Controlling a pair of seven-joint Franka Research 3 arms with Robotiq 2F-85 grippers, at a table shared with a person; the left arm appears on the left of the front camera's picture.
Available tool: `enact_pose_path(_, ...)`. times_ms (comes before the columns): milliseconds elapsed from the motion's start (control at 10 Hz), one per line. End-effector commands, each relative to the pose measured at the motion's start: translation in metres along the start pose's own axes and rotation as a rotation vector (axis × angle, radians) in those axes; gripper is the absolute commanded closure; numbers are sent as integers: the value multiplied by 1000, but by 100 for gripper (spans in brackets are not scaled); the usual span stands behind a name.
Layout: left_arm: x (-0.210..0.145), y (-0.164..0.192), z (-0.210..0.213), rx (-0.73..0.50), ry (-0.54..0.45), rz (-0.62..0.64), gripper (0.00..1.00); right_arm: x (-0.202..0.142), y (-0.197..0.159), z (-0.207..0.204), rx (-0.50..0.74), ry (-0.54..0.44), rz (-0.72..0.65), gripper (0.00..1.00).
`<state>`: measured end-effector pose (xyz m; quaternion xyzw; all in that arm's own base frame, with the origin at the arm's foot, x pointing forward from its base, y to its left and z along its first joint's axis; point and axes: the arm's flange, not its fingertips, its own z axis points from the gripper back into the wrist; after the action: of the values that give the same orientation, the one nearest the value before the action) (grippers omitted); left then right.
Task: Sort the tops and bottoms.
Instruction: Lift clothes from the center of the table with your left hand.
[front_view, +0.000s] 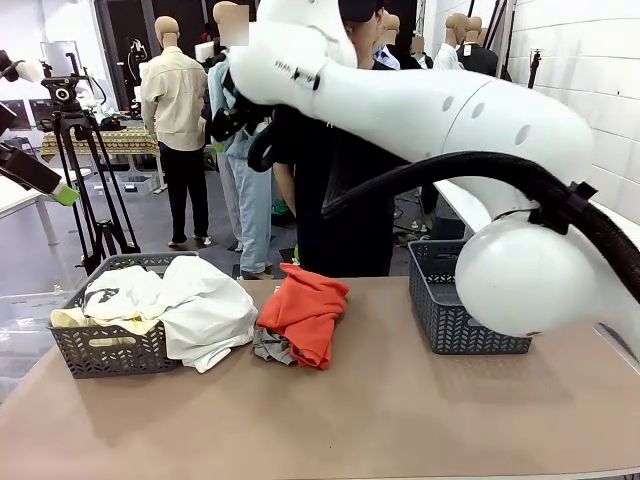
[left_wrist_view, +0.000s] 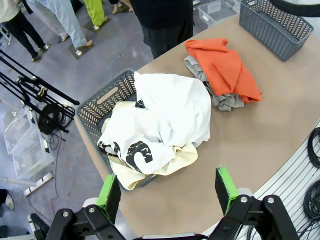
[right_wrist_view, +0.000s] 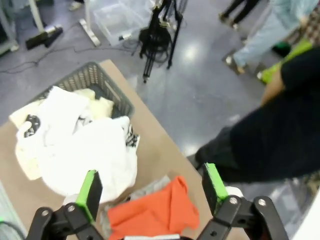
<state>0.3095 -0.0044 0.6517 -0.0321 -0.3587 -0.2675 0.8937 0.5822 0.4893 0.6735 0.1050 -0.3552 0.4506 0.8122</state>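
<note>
Overhead at the left, the left gripper (left_wrist_view: 167, 196) hangs high above the table (front_view: 400, 420), green pads spread wide with nothing between them. Below it, a grey basket (front_view: 110, 352) at the table's left end holds a heap. A pale yellow garment (left_wrist_view: 180, 162) lies at the bottom, with a black-and-white patterned one (left_wrist_view: 131, 150) over it. A white one (front_view: 212, 305) sits on top and spills over the basket's right rim onto the table.

Just beside that, near the middle, an orange garment (front_view: 305, 308) lies crumpled on a grey one (front_view: 270, 346). Its long side runs from the far edge toward the near one. No collar or waistband shows, so I cannot tell which end is which. A second basket (front_view: 432, 305) stands at the right, well apart.

The right gripper (right_wrist_view: 151, 190) hangs over the orange piece and the white heap, jaws likewise wide and holding nothing. Every garment looks light, limp and sure to sag. A raised fold near the top of a heap seems the best place to pinch.
</note>
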Motion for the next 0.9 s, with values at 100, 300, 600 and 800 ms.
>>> enact_pose_path(100,3,0,1,11,5,9,1,-217,48,103,-41,177,-257,0)
enact_pose_path(300,3,0,1,11,5,9,1,-248,56,154,-72,269,-320,0)
enact_pose_path(600,3,0,1,11,5,9,1,-290,67,202,-47,325,-385,0)
enact_pose_path(800,3,0,1,11,5,9,1,-274,64,180,-101,283,-488,0)
